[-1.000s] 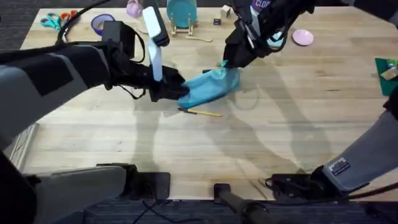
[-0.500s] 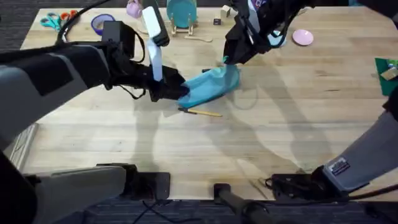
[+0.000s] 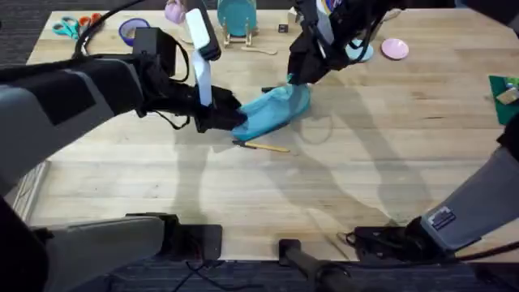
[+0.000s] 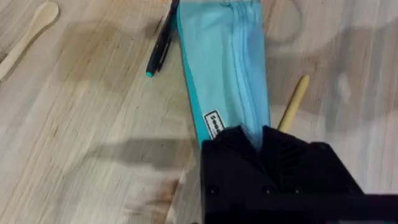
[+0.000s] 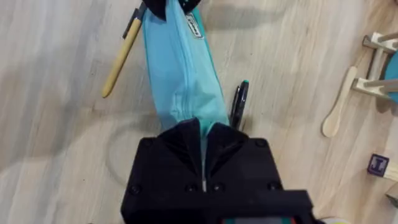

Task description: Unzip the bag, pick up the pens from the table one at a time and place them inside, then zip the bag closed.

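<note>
The light teal bag (image 3: 274, 110) lies stretched between both grippers on the table (image 3: 243, 195), its zipper line (image 4: 237, 56) running along its length. My left gripper (image 3: 231, 118) is shut on the bag's near-left end (image 4: 245, 127). At the bag's far-right end (image 5: 186, 106), my right gripper (image 3: 293, 79) is shut on the fabric by the zipper. A yellow pen (image 3: 263, 147) rests on the table just in front of the bag (image 5: 121, 59). A black pen (image 4: 160, 46) lies close along the bag's far side (image 5: 239, 104).
A pale wooden spoon (image 3: 259, 50) and a teal plate on a wooden stand (image 3: 237, 16) sit behind the bag. Scissors (image 3: 73, 24) and a purple tape roll (image 3: 132, 31) are at the far left. A pink disc (image 3: 395, 49) lies far right.
My right gripper has shifted slightly toward the far left with the bag's end in it. The left gripper and both pens have stayed put.
</note>
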Tool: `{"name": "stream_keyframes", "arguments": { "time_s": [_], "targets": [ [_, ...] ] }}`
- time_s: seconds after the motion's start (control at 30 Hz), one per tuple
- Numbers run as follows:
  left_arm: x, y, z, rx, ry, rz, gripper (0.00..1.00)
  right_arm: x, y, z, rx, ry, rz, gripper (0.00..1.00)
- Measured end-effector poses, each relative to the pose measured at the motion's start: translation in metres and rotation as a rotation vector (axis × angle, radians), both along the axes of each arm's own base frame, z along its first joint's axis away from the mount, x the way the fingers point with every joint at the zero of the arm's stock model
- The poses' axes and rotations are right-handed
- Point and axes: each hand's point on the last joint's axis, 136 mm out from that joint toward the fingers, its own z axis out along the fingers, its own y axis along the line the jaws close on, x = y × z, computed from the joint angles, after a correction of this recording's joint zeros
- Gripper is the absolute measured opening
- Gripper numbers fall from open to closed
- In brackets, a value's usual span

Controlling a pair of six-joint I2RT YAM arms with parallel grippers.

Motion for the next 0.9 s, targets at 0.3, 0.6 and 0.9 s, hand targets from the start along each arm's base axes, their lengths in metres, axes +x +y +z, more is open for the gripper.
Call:
{"name": "stream_keyframes", "arguments": {
  "time_s": [0.3, 0.6, 0.9],
  "targets": [
    [0.0, 0.0, 0.0, 0.002, 0.001, 0.001, 0.042, 0.006, 0.009, 0.006, 0.05, -0.032, 0.01, 0.03],
    [-0.001, 0.001, -0.002, 0.009, 0.008, 0.003, 0.042, 0.006, 0.019, 0.015, 0.121, -0.033, 0.026, 0.031],
    [-0.001, 0.001, -0.002, 0.011, 0.008, 0.004, 0.042, 0.005, 0.026, 0.025, 0.142, -0.039, 0.04, 0.03]
  ]
}}
